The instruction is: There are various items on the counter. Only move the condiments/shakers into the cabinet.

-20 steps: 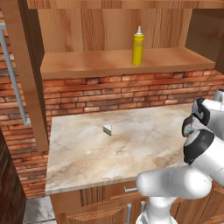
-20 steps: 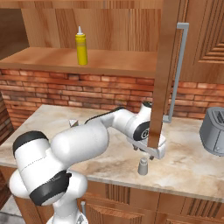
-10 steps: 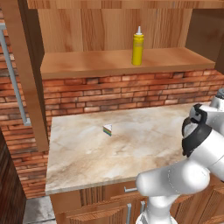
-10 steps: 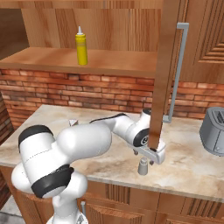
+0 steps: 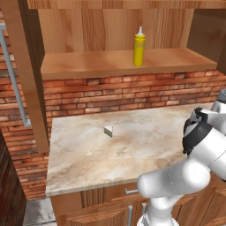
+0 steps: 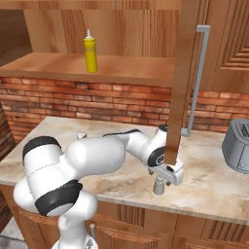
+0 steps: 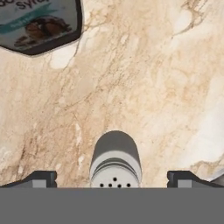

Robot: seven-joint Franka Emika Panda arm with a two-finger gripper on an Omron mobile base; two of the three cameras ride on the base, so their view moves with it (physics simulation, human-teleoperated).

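Left base view: the yellow squeeze bottle (image 5: 139, 47) stands upright on the cabinet (image 5: 119, 62) shelf, above the brick wall. Below the shelf, the rainbow-striped wedge (image 5: 108, 131) lies alone on the counter (image 5: 132, 150), well left of the arm.

Right base view: the arm reaches low across the counter (image 6: 214, 180) to the small grey shaker (image 6: 158, 186), which stands upright near the counter's front edge. The gripper (image 6: 165, 176) sits directly over the shaker. The open cabinet door (image 6: 179, 82), with its metal bar handle (image 6: 197, 80), hangs in front of the wrist and hides part of it. A grey toaster (image 6: 237, 146) stands well right of the shaker.

Hand view: the shaker (image 7: 115, 162) stands between the 2 fingertips (image 7: 40, 178), with clear marble on each side, so the jaws are spread wide and touch nothing. Beyond the shaker, a dark bottle (image 7: 39, 24) with a printed label lies at the upper left.
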